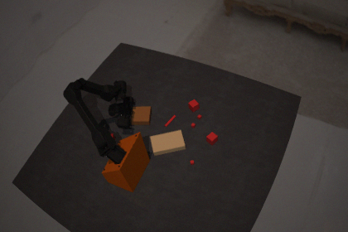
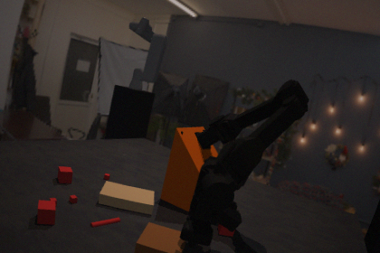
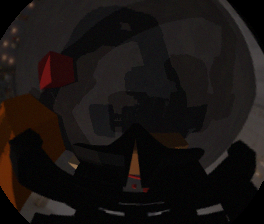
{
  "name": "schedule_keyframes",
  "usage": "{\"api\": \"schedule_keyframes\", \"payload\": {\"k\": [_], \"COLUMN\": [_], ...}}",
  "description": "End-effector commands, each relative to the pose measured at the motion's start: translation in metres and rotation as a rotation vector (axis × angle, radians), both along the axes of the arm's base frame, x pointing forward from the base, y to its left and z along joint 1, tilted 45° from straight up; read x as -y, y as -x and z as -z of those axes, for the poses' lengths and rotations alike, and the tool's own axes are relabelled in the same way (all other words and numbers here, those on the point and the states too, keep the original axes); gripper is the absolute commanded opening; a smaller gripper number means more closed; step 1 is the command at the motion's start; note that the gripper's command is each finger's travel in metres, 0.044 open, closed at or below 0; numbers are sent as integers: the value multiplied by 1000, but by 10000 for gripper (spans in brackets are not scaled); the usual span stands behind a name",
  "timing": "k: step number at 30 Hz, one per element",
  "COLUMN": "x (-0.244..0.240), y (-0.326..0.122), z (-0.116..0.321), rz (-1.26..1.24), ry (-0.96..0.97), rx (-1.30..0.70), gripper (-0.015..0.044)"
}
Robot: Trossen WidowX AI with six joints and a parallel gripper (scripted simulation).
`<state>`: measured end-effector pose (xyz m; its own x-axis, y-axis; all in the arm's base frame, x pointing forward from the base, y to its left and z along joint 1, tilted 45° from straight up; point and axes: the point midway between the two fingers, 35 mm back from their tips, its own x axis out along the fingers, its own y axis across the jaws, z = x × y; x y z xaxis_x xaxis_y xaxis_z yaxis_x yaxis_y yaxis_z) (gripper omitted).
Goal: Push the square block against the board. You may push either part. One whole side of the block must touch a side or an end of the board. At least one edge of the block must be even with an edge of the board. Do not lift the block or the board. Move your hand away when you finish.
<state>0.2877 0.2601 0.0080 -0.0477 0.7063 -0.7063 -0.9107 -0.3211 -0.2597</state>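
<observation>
The square block, orange-brown [image 1: 142,114] [image 2: 158,239], lies flat on the table, its one side partly hidden by my hand. It also shows in the wrist view [image 3: 170,139], partly behind the fingers. The board, pale tan and longer [image 1: 167,142] [image 2: 127,197], lies flat, with a visible gap between it and the block. My gripper [image 3: 136,125] is shut and holds nothing. It is low beside the block, on the side away from the red stick. Whether the fingers touch the block is hidden.
An orange wedge-shaped stand [image 1: 134,162] [image 2: 179,171] is under the arm's base, close to the board. A red cube [image 1: 112,136] [image 2: 225,230] [image 3: 57,70] lies between stand and hand. A red stick [image 1: 170,120] [image 2: 105,222] and several red cubes lie beyond the block and board.
</observation>
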Motion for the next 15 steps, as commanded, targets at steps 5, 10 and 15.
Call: {"api": "schedule_keyframes", "payload": {"k": [5, 10, 15], "x": [3, 5, 7], "y": [-2, -4, -6], "z": [5, 7, 9], "rz": [-5, -5, -5], "ry": [0, 1, 1], "rx": [0, 0, 0], "gripper": [0, 0, 0]}}
